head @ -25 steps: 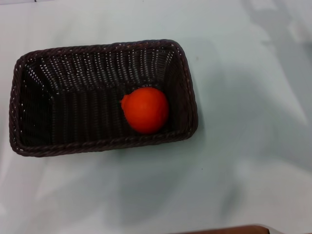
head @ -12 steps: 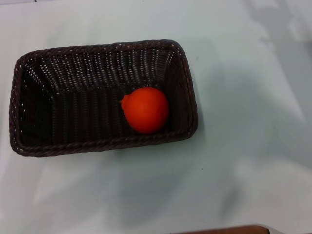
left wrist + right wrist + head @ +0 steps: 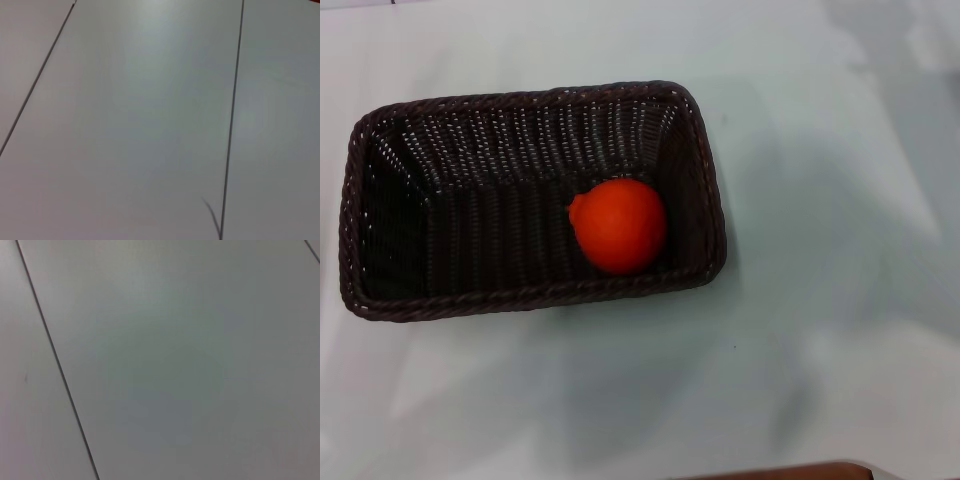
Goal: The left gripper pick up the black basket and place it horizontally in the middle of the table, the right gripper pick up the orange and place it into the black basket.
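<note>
Orange (image 3: 618, 226): lies inside black basket (image 3: 450, 300) at its right end, on table (image 3: 840, 300); probably firm, smooth, light, best grasped across its middle; neither gripper visible, jaw state cannot be told.

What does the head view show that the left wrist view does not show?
Only the head view shows the black basket lying lengthwise on the table, with the orange inside at its right end. The left wrist view shows thin dark seams crossing a pale flat surface. Both share a plain pale surface, and neither shows a gripper.
</note>
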